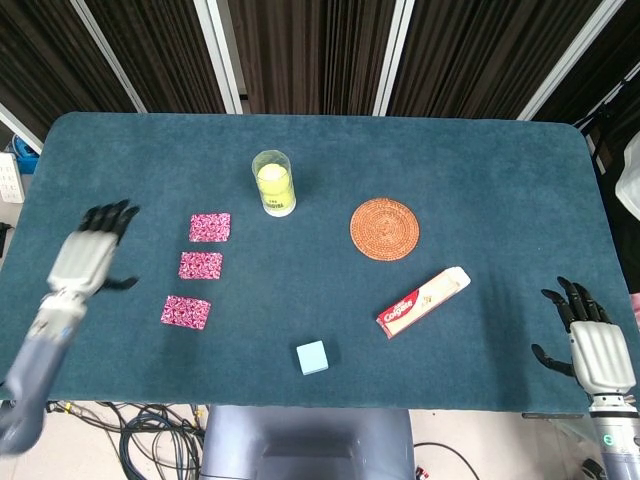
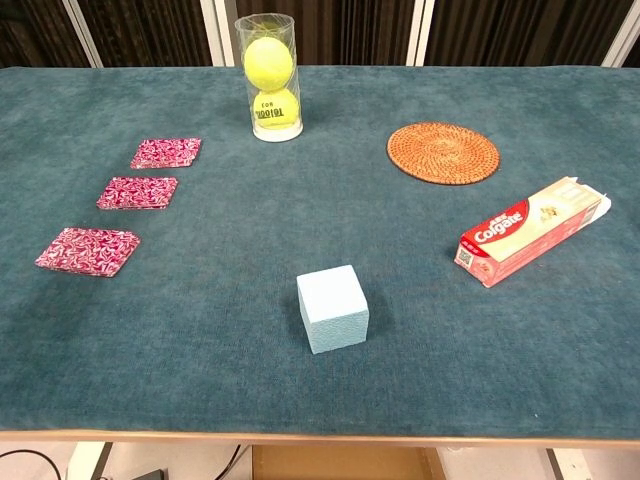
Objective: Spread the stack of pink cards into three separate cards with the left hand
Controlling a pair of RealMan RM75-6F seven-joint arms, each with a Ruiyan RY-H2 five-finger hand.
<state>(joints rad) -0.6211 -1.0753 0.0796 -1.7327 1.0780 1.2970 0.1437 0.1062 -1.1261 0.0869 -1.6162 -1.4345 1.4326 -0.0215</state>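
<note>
- Left hand (image 1: 88, 252): hovers with fingers spread and nothing held, beside the left edge of the surface (image 1: 450, 170), well apart from the cards.
- Right hand (image 1: 590, 345): fingers apart and empty, at the near right corner.
- Far card (image 1: 210, 227), middle card (image 1: 201, 265), near card (image 1: 187, 312): three pink patterned cards lying flat in a column, each apart from its neighbour, left of the ball tube (image 1: 273, 182); the spread looks complete.
- Handling, as judged: thin, light and stiff; likely easier slid by a fingertip pressed on the face than lifted by an edge.
- Orientation: each card's long axis runs left to right; the column runs near to far.
</note>
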